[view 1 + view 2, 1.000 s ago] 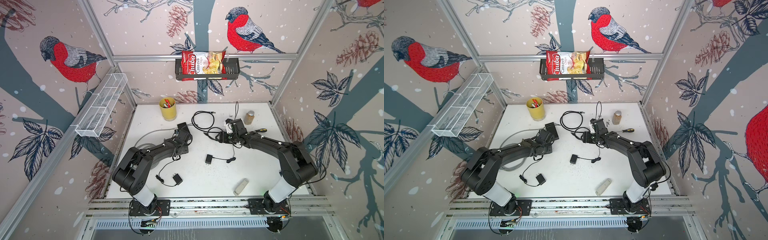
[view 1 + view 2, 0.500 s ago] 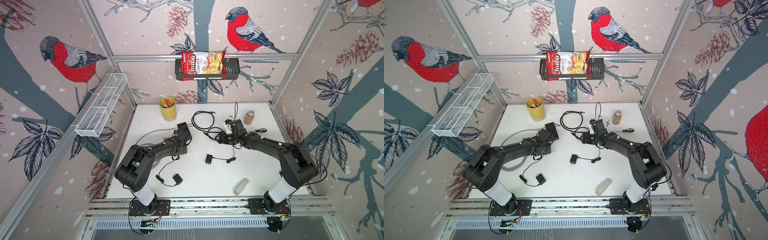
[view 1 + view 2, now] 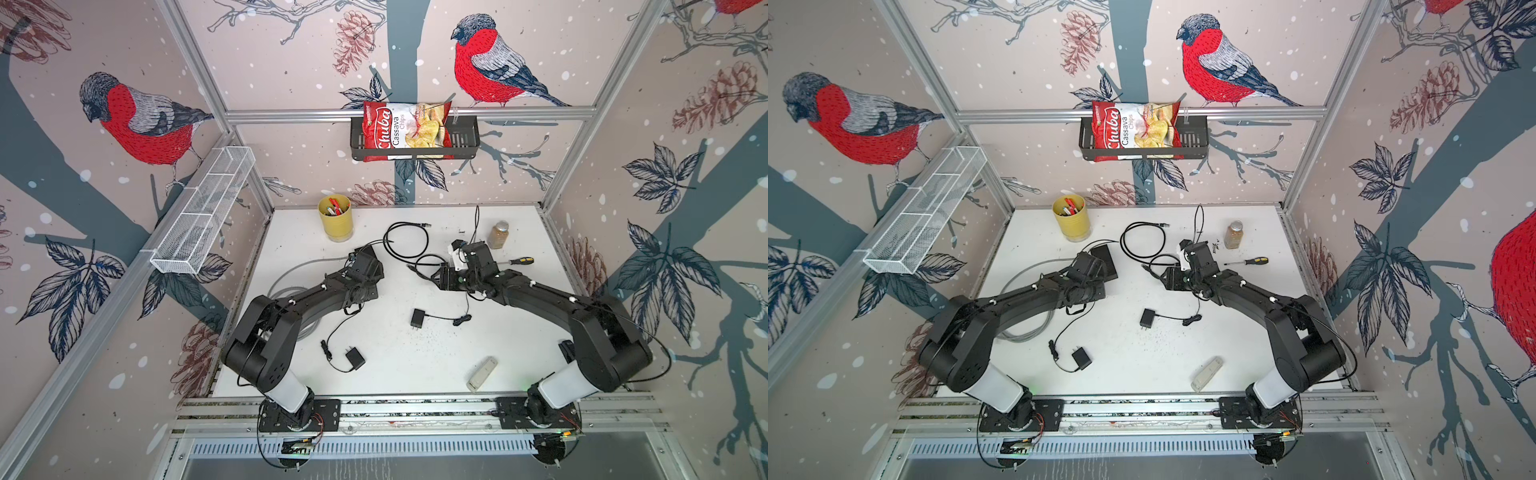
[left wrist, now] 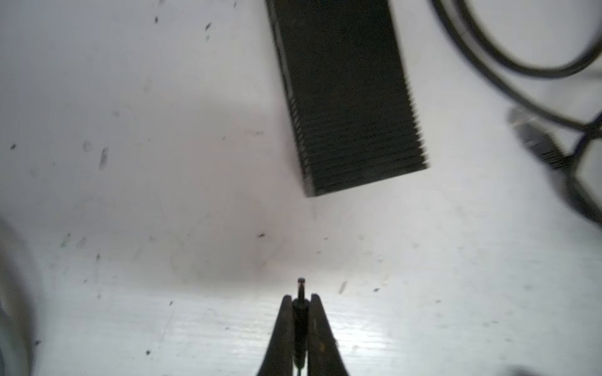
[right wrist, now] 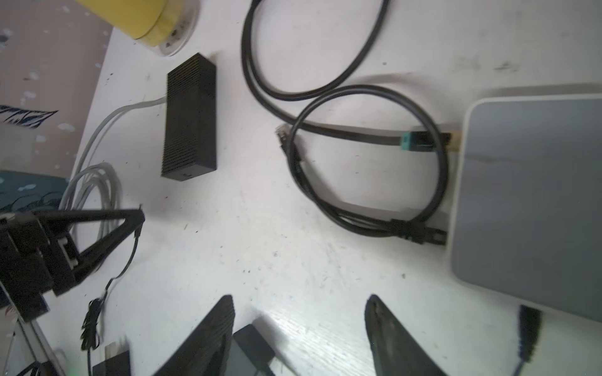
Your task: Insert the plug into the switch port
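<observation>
The tabletop [image 3: 415,374] carries two boxes, one black box [image 4: 348,97] and one grey box [image 5: 534,195], and two power adapters [image 3: 417,319], the other [image 3: 356,358] nearer the front. The left hand [image 4: 300,298] is clamped on one thin plug [image 4: 300,309]. Its metal tip points toward the black box, apart from it. The right hand [image 5: 299,312] stands partly open by the grey box, holding nothing.

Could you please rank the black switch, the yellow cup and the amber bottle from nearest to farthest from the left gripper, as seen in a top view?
1. black switch, just ahead of the left gripper, left of centre.
2. yellow cup, back left.
3. amber bottle, back right.
</observation>
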{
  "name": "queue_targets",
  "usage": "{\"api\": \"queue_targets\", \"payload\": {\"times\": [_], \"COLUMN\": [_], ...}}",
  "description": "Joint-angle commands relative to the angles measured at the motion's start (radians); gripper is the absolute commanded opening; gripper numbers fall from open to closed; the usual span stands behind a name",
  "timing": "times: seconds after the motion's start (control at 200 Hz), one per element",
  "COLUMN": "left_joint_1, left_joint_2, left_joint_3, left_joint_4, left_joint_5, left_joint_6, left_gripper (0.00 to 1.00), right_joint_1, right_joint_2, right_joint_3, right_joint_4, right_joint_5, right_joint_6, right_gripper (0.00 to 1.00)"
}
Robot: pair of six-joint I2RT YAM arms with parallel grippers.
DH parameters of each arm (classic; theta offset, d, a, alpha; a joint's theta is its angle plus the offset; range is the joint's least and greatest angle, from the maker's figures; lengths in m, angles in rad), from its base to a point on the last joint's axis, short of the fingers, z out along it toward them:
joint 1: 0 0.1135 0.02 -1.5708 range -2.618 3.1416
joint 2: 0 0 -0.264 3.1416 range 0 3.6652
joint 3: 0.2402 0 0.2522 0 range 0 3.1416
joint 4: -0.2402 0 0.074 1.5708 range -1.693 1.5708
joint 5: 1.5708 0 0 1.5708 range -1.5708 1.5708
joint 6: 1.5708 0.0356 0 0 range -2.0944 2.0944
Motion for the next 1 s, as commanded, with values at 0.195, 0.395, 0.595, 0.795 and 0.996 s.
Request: {"api": "queue_targets", "payload": {"times": [0.195,0.395,0.595,0.795,0.996], "left_joint_1": [0.002,0.010,0.025,0.027,0.027], "left_joint_2": [-0.013,-0.026,-0.027,-0.035,-0.039], "left_joint_3": [0.065,0.054,0.045,0.024,0.015], "left_joint_4": [0.114,0.160,0.191,0.198,0.203], "left_joint_5": [0.200,0.283,0.333,0.318,0.303], "left_joint_6": [-0.151,-0.213,-0.215,-0.207,-0.201], "left_gripper": [0.00,0.00,0.00,0.00,0.00], "right_joint_1": [0.176,0.277,0.301,0.284,0.292], "right_joint_2": [0.044,0.113,0.187,0.230,0.295], "right_joint_3": [-0.027,-0.075,-0.091,-0.042,0.021], "right_joint_4": [0.306,0.544,0.689,0.696,0.697], "right_joint_5": [0.000,0.023,0.066,0.040,-0.026], "right_joint_6": [0.020,0.048,0.151,0.199,0.232], "right_gripper": [0.57,0.45,0.40,0.37,0.33]}}
